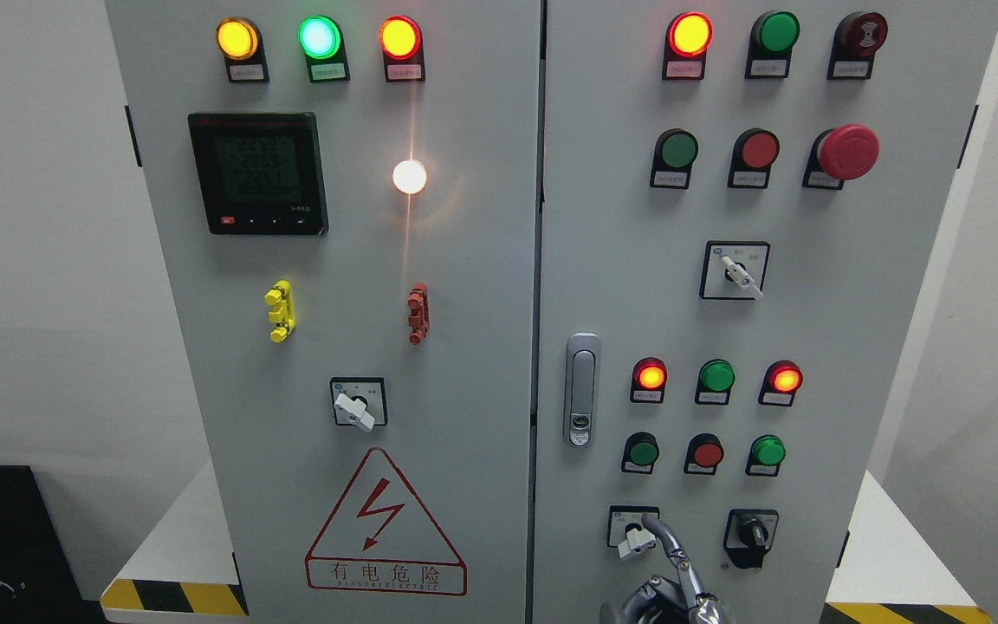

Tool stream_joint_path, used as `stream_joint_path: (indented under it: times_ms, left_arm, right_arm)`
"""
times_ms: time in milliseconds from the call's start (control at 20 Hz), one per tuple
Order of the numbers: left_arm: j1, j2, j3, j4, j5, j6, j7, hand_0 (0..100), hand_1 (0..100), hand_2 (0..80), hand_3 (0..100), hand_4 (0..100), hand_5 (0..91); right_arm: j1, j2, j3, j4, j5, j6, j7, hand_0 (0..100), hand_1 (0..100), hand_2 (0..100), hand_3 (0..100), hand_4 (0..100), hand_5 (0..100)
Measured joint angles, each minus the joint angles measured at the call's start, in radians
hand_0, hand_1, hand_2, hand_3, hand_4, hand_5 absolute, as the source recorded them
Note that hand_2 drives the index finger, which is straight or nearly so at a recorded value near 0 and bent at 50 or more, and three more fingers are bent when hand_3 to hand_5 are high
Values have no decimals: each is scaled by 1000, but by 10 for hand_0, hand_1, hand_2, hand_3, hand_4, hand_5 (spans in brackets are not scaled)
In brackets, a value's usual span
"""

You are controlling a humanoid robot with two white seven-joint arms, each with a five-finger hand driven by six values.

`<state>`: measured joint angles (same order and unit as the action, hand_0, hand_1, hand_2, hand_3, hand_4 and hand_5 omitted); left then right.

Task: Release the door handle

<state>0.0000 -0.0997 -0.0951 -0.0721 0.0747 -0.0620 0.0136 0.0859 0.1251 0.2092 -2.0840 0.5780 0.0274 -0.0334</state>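
The right hand (668, 581) shows at the cabinet's bottom edge, one finger extended, the others curled, holding nothing, well below the door handle (582, 390) by the right door's left edge. The handle looks rigid, smooth metal.

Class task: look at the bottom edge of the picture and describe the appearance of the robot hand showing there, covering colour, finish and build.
Only part of one hand shows, in front of the grey cabinet. It is shiny silver-grey metal with darker joints. One slender, segmented finger is visible, built of linked sections. No cables, sleeve or markings are visible, and the arm itself is out of frame.
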Motion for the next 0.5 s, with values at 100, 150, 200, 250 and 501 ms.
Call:
stream_joint_path:
  times_ms: [100,150,200,250,501]
  left_arm:
    - [0,0,0,0,0,0,0,120,556,0,0,0,0]
    - [0,0,0,0,0,0,0,120,556,0,0,0,0]
    - [0,0,0,0,0,0,0,120,556,0,0,0,0]
    - [0,0,0,0,0,0,0,120,556,0,0,0,0]
    - [0,0,0,0,0,0,0,120,556,0,0,0,0]
  right_arm:
    - [-16,0,-1,1,72,1,2,529,332,82,1000,1000,1000]
    - [-29,0,-1,2,107,2,2,531,340,83,1000,1000,1000]
    - [-38,0,-1,3,144,2,2,531,344,84,1000,1000,1000]
    - [-45,0,-1,4,176,3,2,530,350,84,1000,1000,1000]
    - [-74,-1,-2,12,326,20,4,524,356,86,1000,1000,1000]
